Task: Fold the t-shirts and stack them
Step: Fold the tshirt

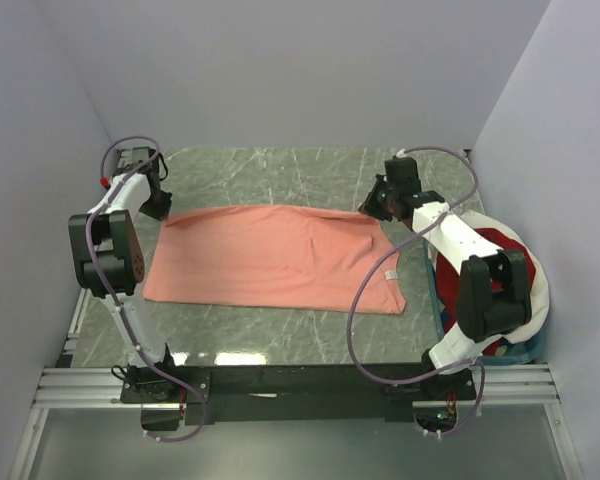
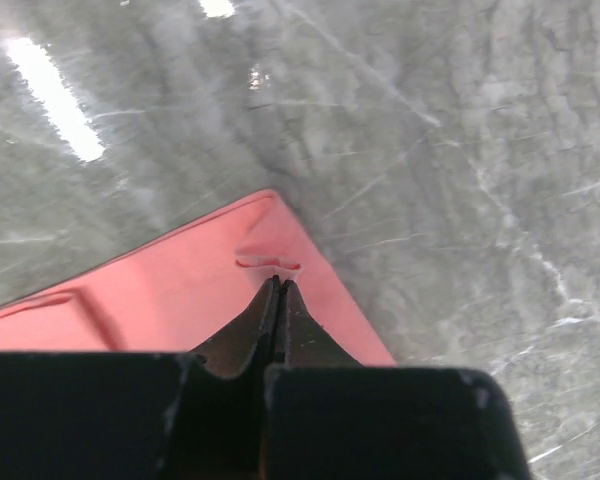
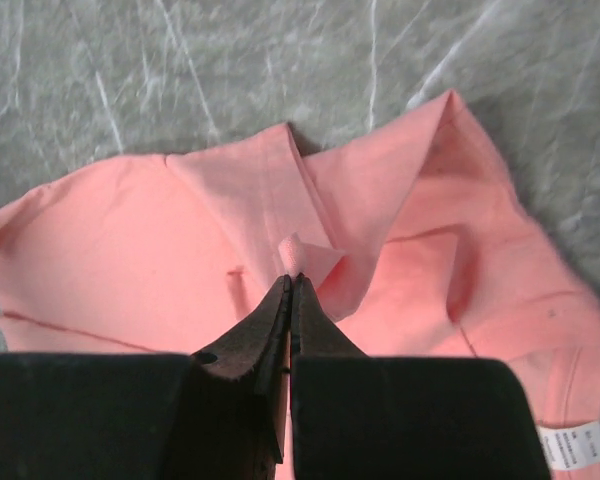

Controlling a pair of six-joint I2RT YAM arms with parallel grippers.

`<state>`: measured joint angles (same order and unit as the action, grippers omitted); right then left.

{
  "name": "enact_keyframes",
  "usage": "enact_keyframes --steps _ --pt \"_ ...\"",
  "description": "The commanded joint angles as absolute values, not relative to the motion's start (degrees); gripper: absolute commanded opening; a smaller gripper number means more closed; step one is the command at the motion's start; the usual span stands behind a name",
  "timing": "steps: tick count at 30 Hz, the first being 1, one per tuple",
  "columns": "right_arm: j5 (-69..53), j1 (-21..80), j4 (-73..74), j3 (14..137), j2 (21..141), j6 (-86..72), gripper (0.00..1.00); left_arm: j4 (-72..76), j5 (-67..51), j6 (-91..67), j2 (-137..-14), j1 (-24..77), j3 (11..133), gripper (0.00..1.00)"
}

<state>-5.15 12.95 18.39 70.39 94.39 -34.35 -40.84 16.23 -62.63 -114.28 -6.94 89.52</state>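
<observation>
**Two far corners of the salmon-pink t-shirt pinched**

The salmon-pink t-shirt lies spread flat on the grey marbled table, with its white neck label toward the right. The left claw is closed on the far left corner. The right claw is closed on a small raised fold at the far right. The dark red t-shirt sits in the blue-rimmed basket at the table's right edge.
</observation>
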Motion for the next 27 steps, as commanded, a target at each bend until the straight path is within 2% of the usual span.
enact_keyframes --steps 1,10,27 --pt "-3.52 13.71 14.24 66.19 88.61 -36.74 0.0 -38.24 15.82 -62.58 -108.12 -7.56 85.45 0.01" --pt "-1.5 13.71 13.8 55.38 79.11 -36.65 0.0 -36.3 14.15 -62.05 -103.71 -8.44 77.52 0.01" --pt "-1.75 11.96 14.85 46.41 70.67 -34.8 0.0 -37.53 16.35 -59.5 -100.46 -11.16 74.36 0.01"
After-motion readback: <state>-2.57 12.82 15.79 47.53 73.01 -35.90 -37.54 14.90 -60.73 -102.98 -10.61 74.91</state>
